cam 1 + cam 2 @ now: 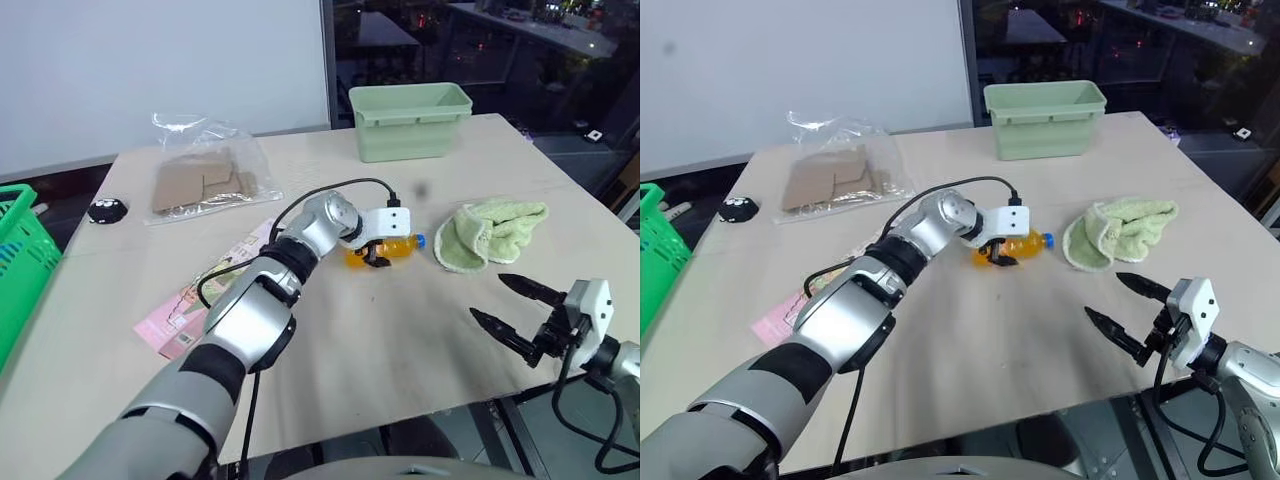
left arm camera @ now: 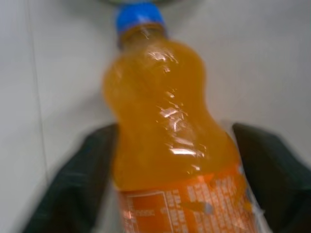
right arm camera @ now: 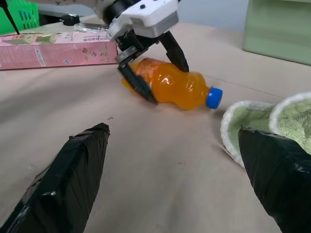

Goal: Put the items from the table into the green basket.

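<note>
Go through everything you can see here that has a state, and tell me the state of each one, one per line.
Orange bottle: lying on its side on the table, blue cap on.
Left gripper: fingers straddling the bottle, not clearly clamped.
Right gripper: open, holding nothing.
Pink carton: lying flat on the table.
Pale green tub: upright.
Green towel: crumpled.
Green basket: upright beside the table.

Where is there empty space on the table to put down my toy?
The widest bare patch is the near middle of the table, between the orange drink bottle and the right gripper. Another lies between the plastic bag of cardboard and the pale green tub. It is crowded around the bottle, where the left gripper, the pink carton and the green cloth sit.
</note>
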{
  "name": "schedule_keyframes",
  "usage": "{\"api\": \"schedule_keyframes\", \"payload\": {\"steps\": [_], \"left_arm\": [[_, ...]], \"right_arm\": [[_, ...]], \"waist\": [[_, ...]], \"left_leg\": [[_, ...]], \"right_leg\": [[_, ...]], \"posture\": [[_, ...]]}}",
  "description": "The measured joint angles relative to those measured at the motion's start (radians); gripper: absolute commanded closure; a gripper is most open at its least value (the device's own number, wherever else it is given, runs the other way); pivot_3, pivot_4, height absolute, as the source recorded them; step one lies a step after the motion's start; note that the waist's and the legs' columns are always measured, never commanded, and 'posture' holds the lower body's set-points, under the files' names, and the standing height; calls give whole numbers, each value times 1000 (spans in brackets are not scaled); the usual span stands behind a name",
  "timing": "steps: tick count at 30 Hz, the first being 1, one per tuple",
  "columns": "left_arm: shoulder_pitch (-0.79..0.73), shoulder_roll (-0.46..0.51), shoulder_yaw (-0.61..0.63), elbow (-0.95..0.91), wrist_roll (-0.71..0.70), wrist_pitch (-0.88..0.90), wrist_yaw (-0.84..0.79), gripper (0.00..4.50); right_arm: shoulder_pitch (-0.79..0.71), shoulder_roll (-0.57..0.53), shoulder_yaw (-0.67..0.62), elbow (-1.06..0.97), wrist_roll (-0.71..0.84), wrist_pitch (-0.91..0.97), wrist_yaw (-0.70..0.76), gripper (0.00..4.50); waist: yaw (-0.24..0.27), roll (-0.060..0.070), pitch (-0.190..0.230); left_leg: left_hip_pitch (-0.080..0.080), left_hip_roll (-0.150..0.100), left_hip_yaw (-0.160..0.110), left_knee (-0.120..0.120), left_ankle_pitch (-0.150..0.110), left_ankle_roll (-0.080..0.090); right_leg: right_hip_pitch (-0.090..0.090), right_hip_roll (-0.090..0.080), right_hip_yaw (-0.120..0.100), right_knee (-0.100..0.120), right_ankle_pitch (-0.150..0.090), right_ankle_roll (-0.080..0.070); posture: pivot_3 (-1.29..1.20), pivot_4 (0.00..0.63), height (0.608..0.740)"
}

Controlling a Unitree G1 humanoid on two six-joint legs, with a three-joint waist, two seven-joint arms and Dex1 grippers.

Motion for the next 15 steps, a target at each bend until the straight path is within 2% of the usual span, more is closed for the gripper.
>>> {"api": "schedule_keyframes", "payload": {"steps": [9,13,15], "left_arm": [[-2,-13,42,29,1,-2,32,1661],[59,6,217,-72,-78,52,230,1661],[116,53,319,-258,-101,146,361,1661]], "right_arm": [[-2,0,0,-1,7,-2,8,0],[-50,-4,0,-45,95,42,26,0],[-137,-15,1,-48,144,87,22,0]], "waist": [[1,0,0],[-1,1,5],[-8,1,6]], "left_leg": [[0,0,0,0,0,0],[-2,0,0,0,0,0],[-2,1,-1,0,0,0]], "right_leg": [[0,0,0,0,0,0],[-2,0,1,2,0,0],[-4,0,3,3,0,1]], "posture": [[-261,0,740],[-214,0,740],[-186,0,740]]}}
